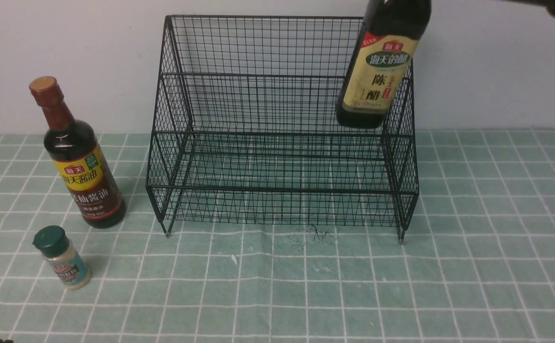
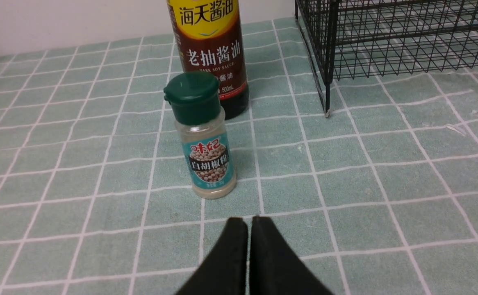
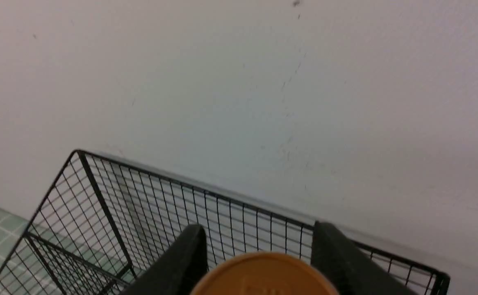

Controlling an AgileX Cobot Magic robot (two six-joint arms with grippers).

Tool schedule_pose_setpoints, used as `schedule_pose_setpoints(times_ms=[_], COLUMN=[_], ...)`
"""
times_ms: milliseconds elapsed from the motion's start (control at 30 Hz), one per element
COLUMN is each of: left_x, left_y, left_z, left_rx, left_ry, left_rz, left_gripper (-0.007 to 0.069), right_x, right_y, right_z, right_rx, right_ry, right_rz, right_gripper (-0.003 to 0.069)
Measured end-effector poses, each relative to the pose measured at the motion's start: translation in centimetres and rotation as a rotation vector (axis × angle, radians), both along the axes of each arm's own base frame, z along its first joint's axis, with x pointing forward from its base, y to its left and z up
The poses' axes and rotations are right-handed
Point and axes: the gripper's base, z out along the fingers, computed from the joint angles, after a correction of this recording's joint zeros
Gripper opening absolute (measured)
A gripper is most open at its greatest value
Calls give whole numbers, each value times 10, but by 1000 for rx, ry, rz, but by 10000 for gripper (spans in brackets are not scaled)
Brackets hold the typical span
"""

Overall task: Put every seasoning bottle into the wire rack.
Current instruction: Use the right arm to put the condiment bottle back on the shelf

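Right gripper raised at the rack's right side, apparently gripping the tan-capped bottle, tilted, held aloft, left gripper closed, wire rack without bottles on its tiers, soy sauce bottle and green-capped shaker standing left of it.

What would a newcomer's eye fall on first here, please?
Probably the big dark bottle, tilted in the air at the wire rack's right end, in the right hand. Next, the tall bottle with a red-brown neck, standing left of the rack, and the green-capped shaker nearer the camera.
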Motion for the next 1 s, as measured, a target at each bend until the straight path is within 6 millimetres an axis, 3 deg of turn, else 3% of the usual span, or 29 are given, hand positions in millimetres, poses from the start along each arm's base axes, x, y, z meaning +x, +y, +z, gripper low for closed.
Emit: schedule_pose_setpoints(times_ms=[133,367,733,933,1000], left_x=[0,0,0,0,0], left_y=[0,0,0,0,0], left_z=[0,0,0,0,0], left_rx=[0,0,0,0,0], left_ry=[0,0,0,0,0], left_rz=[0,0,0,0,0], left_gripper=[-6,-6,-6,-6,-6], right_x=[9,28,31,27,21], right_y=[5,16,17,16,14], right_z=[-19,-74,-73,-66,-54], right_rx=[-39,-133,-138,-139,-149], right_ry=[54,222,214,201,169], right_rz=[29,111,112,114,113], right_gripper=[311,311,316,433,464])
